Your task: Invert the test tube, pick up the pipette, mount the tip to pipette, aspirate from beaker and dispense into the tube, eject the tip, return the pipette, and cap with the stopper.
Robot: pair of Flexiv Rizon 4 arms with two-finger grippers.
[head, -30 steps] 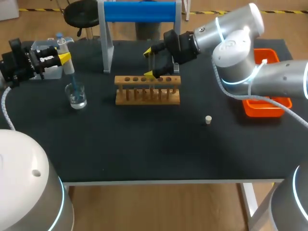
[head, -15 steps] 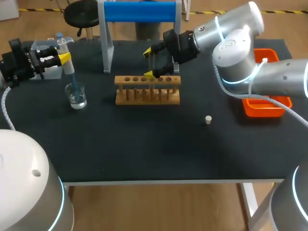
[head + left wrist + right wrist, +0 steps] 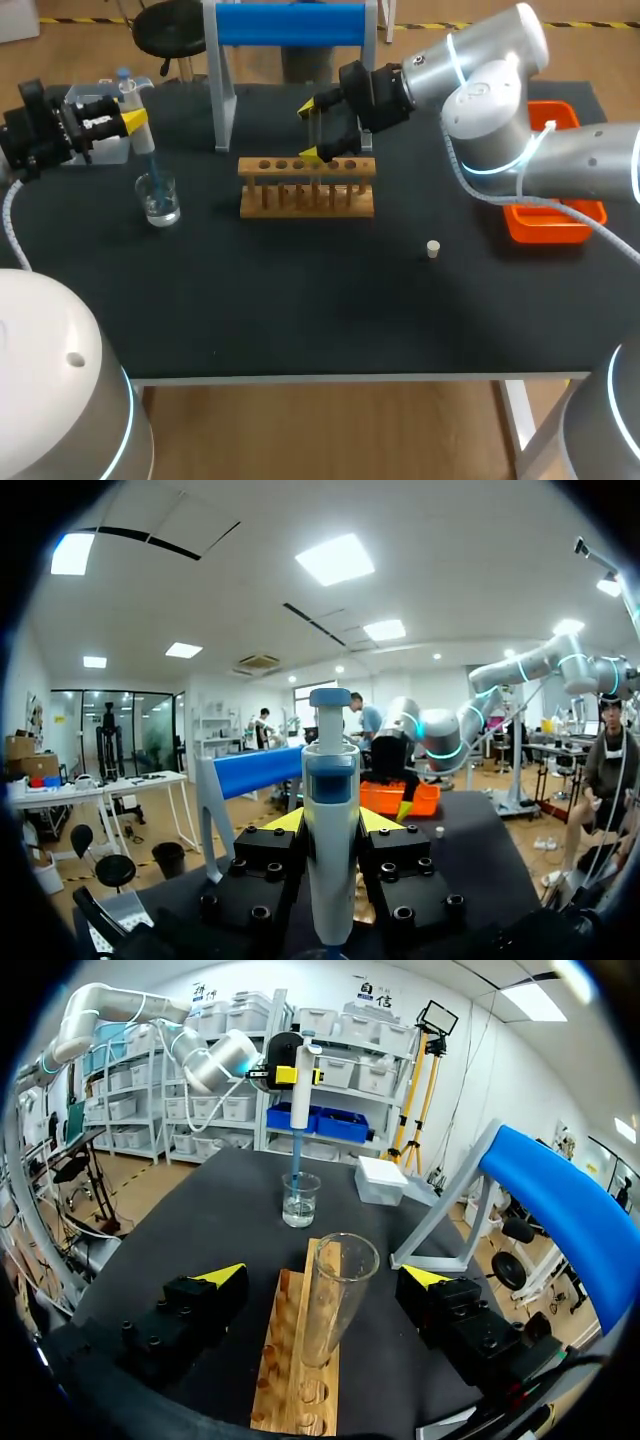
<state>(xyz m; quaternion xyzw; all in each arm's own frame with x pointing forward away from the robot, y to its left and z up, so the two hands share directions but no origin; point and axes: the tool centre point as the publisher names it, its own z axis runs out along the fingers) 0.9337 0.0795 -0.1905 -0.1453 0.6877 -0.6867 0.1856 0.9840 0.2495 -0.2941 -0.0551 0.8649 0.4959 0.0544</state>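
By the look of it, the job stood at the aspirating step. The left claw (image 3: 134, 119) was clamped on the pipette (image 3: 141, 141), holding it upright well off the left end of the wooden rack (image 3: 307, 187). The pipette's mounted tip dipped into the clear liquid in the beaker (image 3: 159, 199), which sat on the bench (image 3: 300, 300) on that same side of the rack. In the left wrist view, the claw's (image 3: 331, 820) finger blocks pressed the pipette's (image 3: 331, 860) barrel from both sides.

The test tube (image 3: 335, 1295) stood upright in a hole of the rack (image 3: 292, 1360), mouth up and seemingly empty. I took the inverting as done, along with picking up the pipette and fitting the tip. The right claw (image 3: 322, 1276) hung over the rack with its fingers spread wide to either side of the tube. Neither finger touched the glass, so it gripped nothing.

Still to come, I judged, were dispensing into the tube, ejecting the tip, returning the pipette and capping. The stopper (image 3: 433, 249) lay untouched on the bench, off the rack's right end and toward the front edge. An orange tray (image 3: 560, 232) sat farther out beyond that end, and a blue-topped stand (image 3: 290, 25) rose behind the rack.

No label or writing could be read on the pipette, beaker, tube or rack.
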